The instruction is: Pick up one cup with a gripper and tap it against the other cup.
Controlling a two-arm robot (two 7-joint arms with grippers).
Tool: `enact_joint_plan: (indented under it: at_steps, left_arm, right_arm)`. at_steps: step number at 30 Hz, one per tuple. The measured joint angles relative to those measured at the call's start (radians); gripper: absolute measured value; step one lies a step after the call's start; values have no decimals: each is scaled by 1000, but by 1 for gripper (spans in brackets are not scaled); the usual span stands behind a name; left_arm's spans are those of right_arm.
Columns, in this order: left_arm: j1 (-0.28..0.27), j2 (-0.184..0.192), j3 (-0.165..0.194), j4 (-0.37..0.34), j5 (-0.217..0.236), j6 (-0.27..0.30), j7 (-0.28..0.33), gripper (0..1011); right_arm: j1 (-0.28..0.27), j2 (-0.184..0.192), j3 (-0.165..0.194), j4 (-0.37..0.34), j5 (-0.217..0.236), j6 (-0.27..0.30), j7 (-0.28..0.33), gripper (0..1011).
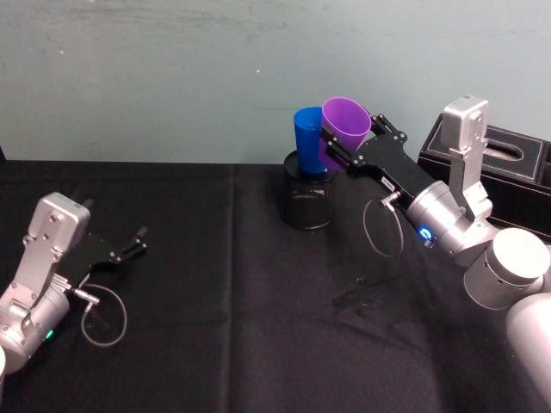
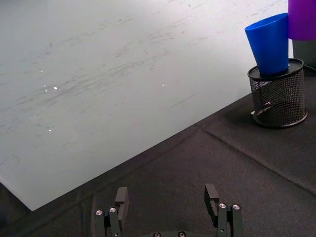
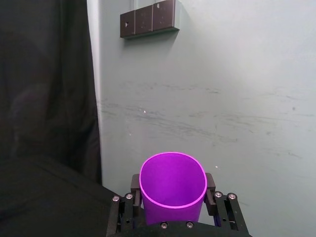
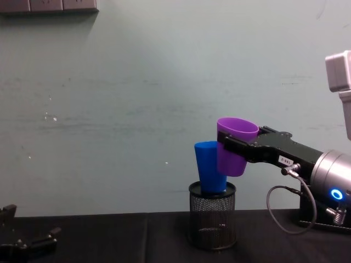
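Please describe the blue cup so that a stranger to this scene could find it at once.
On the black-covered table, near the back wall, stands a black mesh holder. The blue cup sits on its top; the purple cup beside it hangs in the right gripper.

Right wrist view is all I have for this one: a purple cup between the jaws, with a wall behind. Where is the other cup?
Observer: The blue cup stands leaning on top of a black mesh pen holder, just left of the purple cup, which the right gripper holds raised above the table.
Operator: Are the cups touching?
Observer: In the chest view the purple cup's side meets the blue cup's upper part. Contact looks likely, but I cannot be certain.
Operator: And the left arm?
Observer: The left gripper is parked open, low over the black cloth at the far left, away from both cups.
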Motion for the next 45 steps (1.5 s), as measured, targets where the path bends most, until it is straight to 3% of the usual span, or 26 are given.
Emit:
enact_joint_plan:
  at_steps: [25, 36, 45]
  left_arm:
    - [0, 0, 0, 0, 0, 0, 0, 1011]
    - [0, 0, 0, 0, 0, 0, 0, 1012]
    - [0, 0, 0, 0, 0, 0, 0, 1011]
  right_arm:
    - [36, -14, 3, 52, 7, -13, 22, 731]
    - [-5, 5, 11, -9, 19, 17, 17, 731]
    - [-64, 44, 16, -116, 31, 67, 3, 731]
